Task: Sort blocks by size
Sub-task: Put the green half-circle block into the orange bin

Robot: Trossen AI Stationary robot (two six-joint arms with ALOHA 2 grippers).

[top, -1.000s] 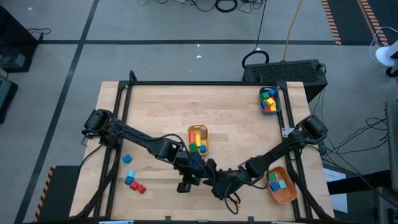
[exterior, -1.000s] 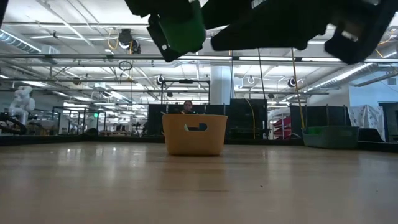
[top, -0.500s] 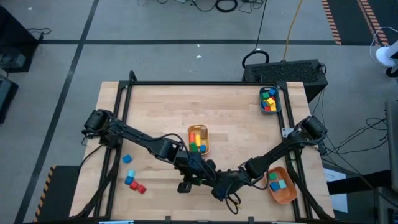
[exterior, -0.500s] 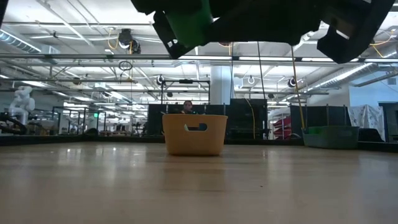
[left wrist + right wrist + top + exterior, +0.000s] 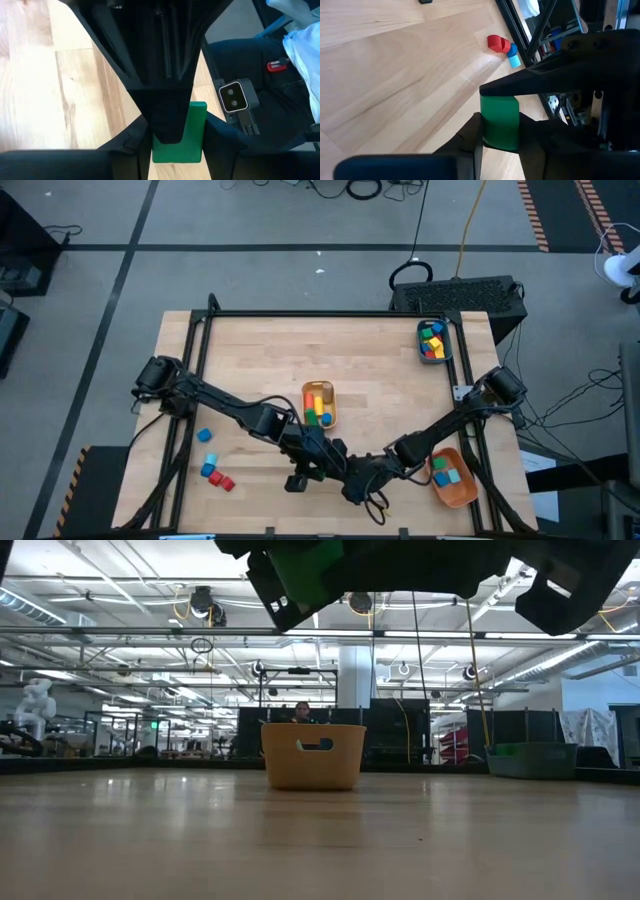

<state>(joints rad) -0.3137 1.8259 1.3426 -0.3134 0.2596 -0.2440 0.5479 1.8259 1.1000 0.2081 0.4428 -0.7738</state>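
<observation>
A green block (image 5: 500,122) hangs in the air over the table's near middle, between my two grippers. My left gripper (image 5: 322,464) reaches in from the table's left and is shut on it. My right gripper (image 5: 345,472) comes from the right and is shut on the same block (image 5: 192,132). The low view shows the block (image 5: 312,568) high above the tabletop. Loose blocks lie at the near left: a blue one (image 5: 204,436), another blue one (image 5: 209,471) and two red ones (image 5: 224,482). My left gripper pinches the green block between its two fingers, on two opposite faces (image 5: 197,150). The fingers slant down from the table's left. The block is lifted clear of the table. My right gripper pinches the same block between its two fingers, on its other pair of sides (image 5: 492,140). The fingers come slanting down from the table's right, opposite the left fingers (image 5: 535,82). The block stands upright between them, clear of the table.
A yellow bin (image 5: 318,404) with blocks stands mid-table, just beyond the grippers. A teal bin (image 5: 432,340) sits at the far right. An orange bin (image 5: 452,477) sits at the near right beside the right arm. Bare wood lies between the arms and the loose blocks.
In the low view the right gripper has drawn up against the green block, closing the gap that showed beside it a second ago. The block has risen slightly. The left gripper has kept its hold throughout.
</observation>
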